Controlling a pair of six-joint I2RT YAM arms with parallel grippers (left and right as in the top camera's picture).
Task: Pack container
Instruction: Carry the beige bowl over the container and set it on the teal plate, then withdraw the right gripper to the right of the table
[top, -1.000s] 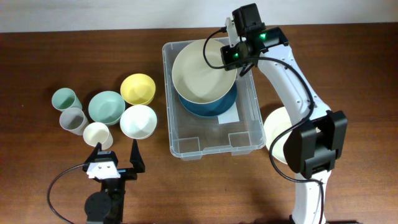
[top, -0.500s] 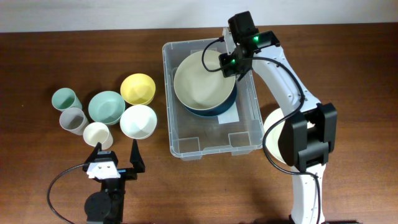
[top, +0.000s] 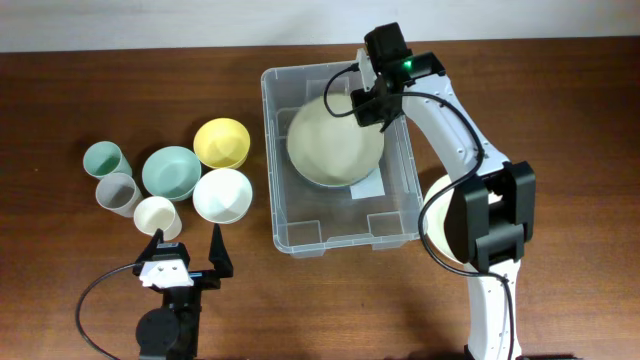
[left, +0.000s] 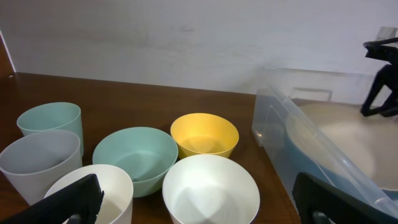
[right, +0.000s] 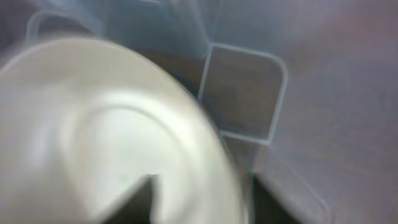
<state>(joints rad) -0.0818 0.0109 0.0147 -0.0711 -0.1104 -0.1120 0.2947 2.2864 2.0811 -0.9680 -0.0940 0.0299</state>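
Note:
The clear container (top: 330, 218) stands mid-table and shows at the right of the left wrist view (left: 273, 118). A large cream bowl (top: 335, 145) lies level inside it, nested in a blue bowl (left: 306, 177) that shows only through the container's wall. My right gripper (top: 368, 100) hovers over the cream bowl's far right rim. In the blurred right wrist view its jaws stand apart, one inside the cream bowl (right: 99, 137) and one outside. My left gripper (top: 187, 262) rests open near the front left, holding nothing, just short of the small bowls.
Left of the container sit a yellow bowl (top: 221, 142), a teal bowl (top: 170, 172), a white bowl (top: 222, 194), a teal cup (top: 104, 159), a grey cup (top: 117, 192) and a cream cup (top: 156, 214). A cream dish (top: 443, 215) lies under the right arm.
My right gripper has opened. The cream bowl, held tilted above the blue bowl a moment ago, now lies flat in it and covers it. The left arm has not moved.

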